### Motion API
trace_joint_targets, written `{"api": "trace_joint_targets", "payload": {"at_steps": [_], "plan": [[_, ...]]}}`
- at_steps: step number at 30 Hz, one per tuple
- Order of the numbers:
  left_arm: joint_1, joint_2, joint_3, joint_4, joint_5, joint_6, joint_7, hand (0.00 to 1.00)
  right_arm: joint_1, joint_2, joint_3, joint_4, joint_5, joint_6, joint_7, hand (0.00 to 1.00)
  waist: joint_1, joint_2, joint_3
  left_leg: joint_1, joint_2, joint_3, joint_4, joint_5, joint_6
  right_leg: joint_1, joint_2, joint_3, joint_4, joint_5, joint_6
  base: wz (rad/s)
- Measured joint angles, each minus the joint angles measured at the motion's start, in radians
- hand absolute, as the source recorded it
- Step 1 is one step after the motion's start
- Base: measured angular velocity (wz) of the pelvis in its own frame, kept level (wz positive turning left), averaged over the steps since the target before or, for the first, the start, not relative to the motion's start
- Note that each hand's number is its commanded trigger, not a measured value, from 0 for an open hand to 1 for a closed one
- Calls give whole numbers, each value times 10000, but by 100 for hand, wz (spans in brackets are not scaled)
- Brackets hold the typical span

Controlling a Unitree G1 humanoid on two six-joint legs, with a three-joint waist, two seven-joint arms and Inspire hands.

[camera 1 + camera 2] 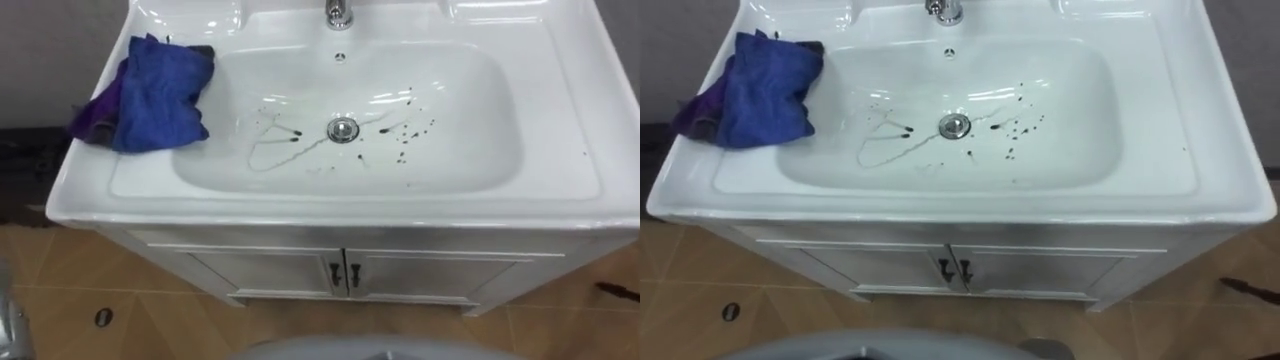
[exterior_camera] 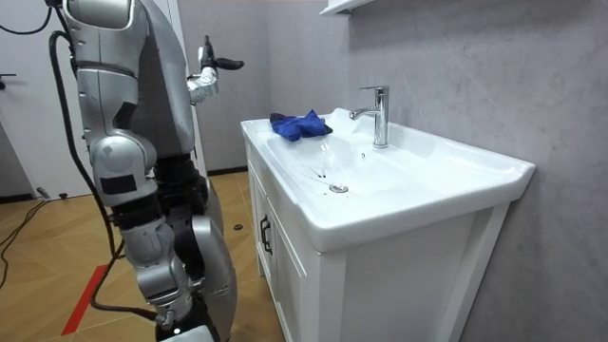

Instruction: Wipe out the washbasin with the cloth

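On the left rim of the white basin [image 1: 570, 150], just beside the bowl, lies a crumpled blue cloth [image 1: 155, 92], with 1 edge reaching toward the bowl's slope. Dark specks and thin streaks [image 1: 400, 135] are scattered over the bowl's floor on both sides of the drain [image 1: 342, 129]. The tap [image 2: 378, 114] stands at the back, and 2 cupboard doors [image 1: 340, 272] are closed beneath. The robot stands upright facing the front of the basin. Its left hand [image 2: 204, 84], judged the left by its body, is raised at chest height, well apart from the cloth, with its fingers spread loose and grasping nothing. Wiping has not begun, so the step in hand looks to be fetching the cloth. The next move calls for that hand to reach down and forward to the left rim. It should close on the bundle with enough gathered to leave a flat pad underneath, then carry it into the bowl and press across the streaks toward the drain
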Motion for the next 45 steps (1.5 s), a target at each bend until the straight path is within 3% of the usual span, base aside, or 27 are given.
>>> {"api": "trace_joint_targets", "payload": {"at_steps": [9,14,21,26,30,34,36,45], "plan": [[-257,-52,-1077,-136,1297,534,-1173,0,-64,1,285,65,-8,46,160,0,-212,-232,-30,-28,70,201,-6,1,-2,-59,172,343,-165,79,-65,-9],[-246,-81,-2021,-136,1754,851,-1692,0,-168,4,399,6,81,173,200,0,-284,-291,8,33,111,222,3,1,-2,57,240,467,-234,104,-82,-6],[-238,-160,-3227,-138,1939,861,-2145,0,-470,6,892,97,6,163,200,0,-582,-199,48,179,123,477,-10,1,-3,67,249,605,-217,104,-82,-6],[-242,-378,-3724,97,2233,853,-2379,0,-678,12,1072,537,-26,202,195,0,-799,-276,98,226,131,527,-9,1,-3,44,252,655,-184,104,-83,-2],[-241,-516,-3967,464,2235,859,-2693,0,-770,61,1083,751,-15,244,215,0,-843,-347,101,248,131,555,-13,1,-3,36,276,763,-180,104,-85,-4],[-242,-560,-4020,496,2296,859,-2889,0,-762,145,1097,776,-8,248,260,0,-856,-389,52,274,131,543,-14,1,-3,46,317,922,-185,108,-92,-3],[-240,-732,-4034,512,2446,887,-3005,0,-757,230,1096,774,-8,252,392,0,-855,-435,36,283,132,541,-15,1,-3,49,323,932,-186,115,-102,0],[-243,-933,-4283,963,2557,1047,-3187,0,-804,355,1139,715,52,355,421,0,-898,-499,55,318,135,538,-13,1,-3,49,327,967,-149,127,-114,0]]}}
